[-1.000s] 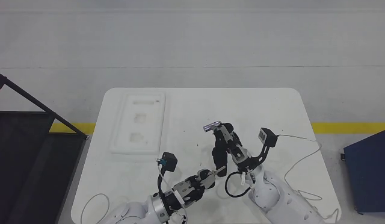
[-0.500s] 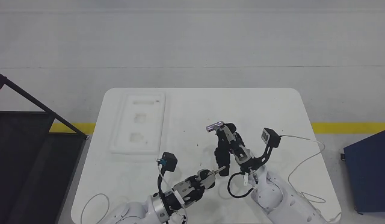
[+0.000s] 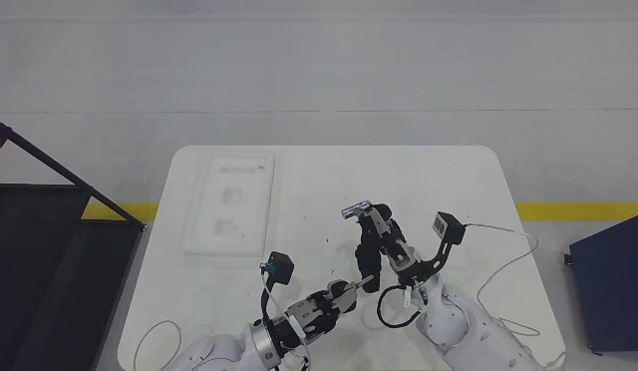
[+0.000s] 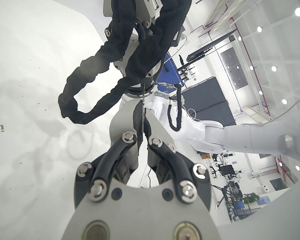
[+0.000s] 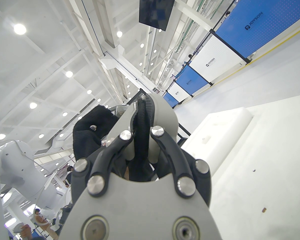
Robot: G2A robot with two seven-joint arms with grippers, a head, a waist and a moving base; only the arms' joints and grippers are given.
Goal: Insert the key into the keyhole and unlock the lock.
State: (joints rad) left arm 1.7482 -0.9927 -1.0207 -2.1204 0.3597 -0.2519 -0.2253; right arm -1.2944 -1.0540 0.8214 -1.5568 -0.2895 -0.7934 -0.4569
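In the top view my right gripper (image 3: pixel 367 218) is held above the middle of the white table (image 3: pixel 459 186), shut on a lock whose small silver body sticks out past its fingertips. The right wrist view shows the same gripper (image 5: pixel 140 106) clamped on the lock's black fabric sleeve. My left gripper (image 3: pixel 349 289) sits just below and in front of the right one. Seen from the left wrist, that gripper (image 4: pixel 141 112) is shut on a thin key (image 4: pixel 142 93), edge-on, its blade pointing up at the underside of the right hand. The keyhole is hidden.
A white foam tray (image 3: pixel 229 201) with shallow recesses lies at the table's back left, also the tray (image 5: pixel 222 136) in the right wrist view. The lock's black sleeved loop (image 4: pixel 90 111) hangs from the right gripper close to the key. Small specks dot the tabletop.
The right arm with the lock has shifted slightly to the right over the first half second, then held still. The left gripper with the key has not visibly moved.
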